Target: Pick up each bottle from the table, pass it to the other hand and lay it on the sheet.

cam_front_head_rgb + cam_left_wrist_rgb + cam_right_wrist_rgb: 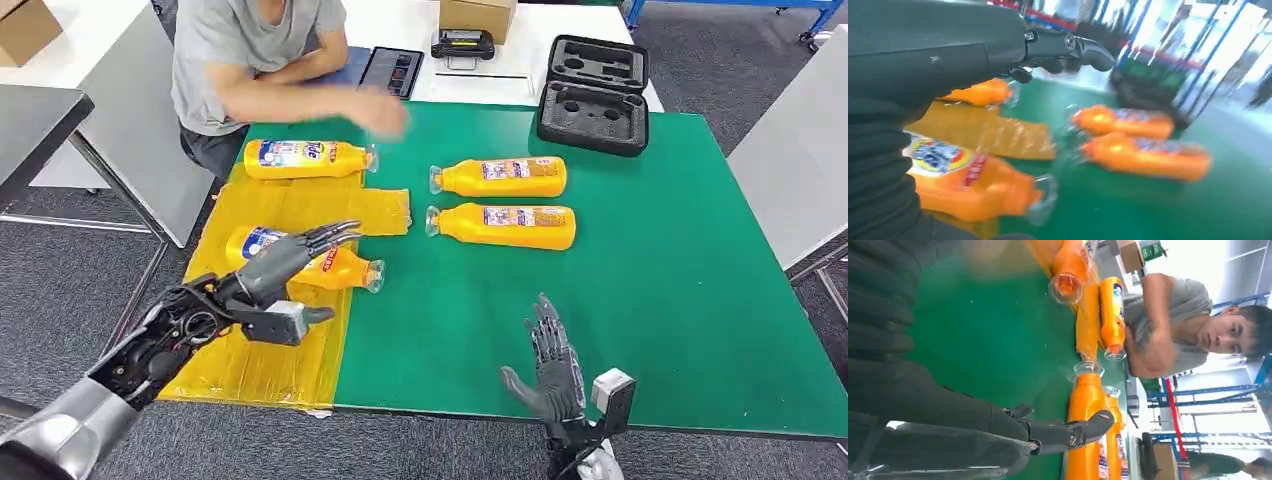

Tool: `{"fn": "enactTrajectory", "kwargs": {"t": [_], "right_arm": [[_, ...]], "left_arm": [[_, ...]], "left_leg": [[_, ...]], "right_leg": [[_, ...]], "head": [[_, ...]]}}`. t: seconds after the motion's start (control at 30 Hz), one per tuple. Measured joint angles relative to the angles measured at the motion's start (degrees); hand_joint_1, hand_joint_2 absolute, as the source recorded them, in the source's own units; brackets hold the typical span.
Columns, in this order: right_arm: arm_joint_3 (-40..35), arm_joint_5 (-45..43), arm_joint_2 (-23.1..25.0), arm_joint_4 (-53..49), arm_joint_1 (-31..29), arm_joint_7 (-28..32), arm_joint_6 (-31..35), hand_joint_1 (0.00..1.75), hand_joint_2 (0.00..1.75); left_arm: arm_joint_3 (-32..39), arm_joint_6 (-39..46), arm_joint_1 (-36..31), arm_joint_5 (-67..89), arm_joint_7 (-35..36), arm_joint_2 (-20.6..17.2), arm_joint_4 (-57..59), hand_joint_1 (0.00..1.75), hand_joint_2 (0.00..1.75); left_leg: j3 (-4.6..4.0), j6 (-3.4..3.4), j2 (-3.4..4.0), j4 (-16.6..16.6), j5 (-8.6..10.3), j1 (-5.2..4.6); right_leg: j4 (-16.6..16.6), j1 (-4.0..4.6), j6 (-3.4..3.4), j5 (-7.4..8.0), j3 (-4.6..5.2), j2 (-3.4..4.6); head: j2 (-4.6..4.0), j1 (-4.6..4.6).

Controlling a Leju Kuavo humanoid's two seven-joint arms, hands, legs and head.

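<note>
orange bottle (300, 258) — half behind left hand (275, 265)

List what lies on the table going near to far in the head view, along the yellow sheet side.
Left hand over the near bottle → far bottle on the sheet → person's hand, blurred.

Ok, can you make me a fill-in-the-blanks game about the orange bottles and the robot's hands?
1. The number of orange bottles lying on the yellow sheet is ____.
2. The two bottles off the sheet lie side by side on the ____ tabletop.
3. The robot's ____ hand is over the near bottle on the sheet.
4. The right hand holds nothing and its fingers are ____.

Missing words: two; green; left; apart
</note>
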State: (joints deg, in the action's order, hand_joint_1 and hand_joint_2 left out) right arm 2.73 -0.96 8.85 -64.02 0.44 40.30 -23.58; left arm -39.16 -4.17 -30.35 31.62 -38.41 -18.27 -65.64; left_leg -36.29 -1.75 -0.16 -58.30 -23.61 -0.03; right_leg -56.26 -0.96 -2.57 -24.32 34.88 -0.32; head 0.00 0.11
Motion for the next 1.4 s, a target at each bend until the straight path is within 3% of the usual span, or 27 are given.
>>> {"fn": "enactTrajectory", "kwargs": {"t": [0.2,0.37,0.4,0.47,0.5,0.73,1.03,1.23,1.4], "right_arm": [[-1.7,3.0,2.1,-8.4,4.2,0.0,10.8,0.00,1.75],[-3.8,4.0,2.8,-12.1,6.2,0.0,14.2,0.00,1.75],[-4.1,4.1,2.9,-12.5,6.4,0.0,14.2,0.00,0.00],[-4.4,4.2,3.1,-13.2,6.7,0.0,14.6,0.00,0.00],[-4.7,4.6,3.1,-13.3,6.8,0.0,15.3,0.00,1.75],[-9.9,4.3,2.4,-16.4,7.6,0.0,23.0,0.00,1.75],[-14.5,1.2,-0.2,-23.6,8.6,0.0,26.3,0.00,1.75],[-15.1,3.6,-1.7,-25.9,10.9,0.0,29.4,0.00,1.75],[-17.7,11.5,-4.9,-26.2,11.8,-0.1,30.3,0.00,1.75]], "left_arm": [[2.0,14.1,12.1,-16.2,-1.6,4.7,-10.7,0.00,1.75],[1.9,15.6,17.9,-20.2,-1.8,7.7,-18.1,0.00,1.75],[1.9,15.6,18.4,-20.3,-1.8,8.1,-19.0,0.00,1.75],[2.0,15.6,19.3,-20.6,-1.8,8.5,-20.3,0.00,1.75],[2.4,15.2,20.1,-21.5,-1.8,8.7,-21.2,0.00,1.75],[8.0,14.8,28.9,-23.4,-1.8,12.8,-28.2,0.00,1.75],[10.3,12.9,30.7,-26.9,-1.8,17.7,-30.0,0.00,1.75],[11.8,10.1,32.4,-27.3,-1.8,19.2,-30.7,0.00,1.75],[12.2,10.6,33.1,-26.5,-1.8,19.5,-30.7,0.00,1.75]], "left_leg": [[-0.02,0.05,0.00,0.0,-0.12,-0.03],[-0.03,0.04,0.00,0.0,-0.18,-0.03],[-0.02,0.04,0.00,0.0,-0.18,-0.02],[-0.02,0.04,-0.01,0.0,-0.16,-0.02],[-0.01,0.04,0.00,0.0,-0.15,0.01],[0.02,0.05,0.05,0.0,-0.15,0.02],[0.02,0.03,0.01,0.0,-0.16,-0.02],[0.02,0.04,0.00,0.0,-0.16,0.00],[0.02,0.08,0.01,0.0,-0.21,0.01]], "right_leg": [[0.0,-0.02,0.01,-0.06,0.04,0.00],[0.1,-0.01,0.04,-0.09,0.04,0.01],[0.1,0.00,0.04,-0.09,0.04,0.00],[0.1,0.01,0.04,-0.08,0.02,0.00],[0.1,0.02,0.04,-0.07,0.01,0.01],[0.1,0.02,0.04,-0.08,0.03,0.08],[0.1,0.00,0.04,-0.07,-0.01,0.08],[0.1,0.01,0.04,-0.08,0.00,0.08],[0.1,0.02,0.04,-0.09,0.01,0.09]], "head": [[0.00,0.02],[0.00,-0.02],[0.00,0.04],[0.00,0.00],[0.00,0.00],[0.00,0.00],[0.00,0.00],[0.00,0.00],[0.00,0.00]]}}
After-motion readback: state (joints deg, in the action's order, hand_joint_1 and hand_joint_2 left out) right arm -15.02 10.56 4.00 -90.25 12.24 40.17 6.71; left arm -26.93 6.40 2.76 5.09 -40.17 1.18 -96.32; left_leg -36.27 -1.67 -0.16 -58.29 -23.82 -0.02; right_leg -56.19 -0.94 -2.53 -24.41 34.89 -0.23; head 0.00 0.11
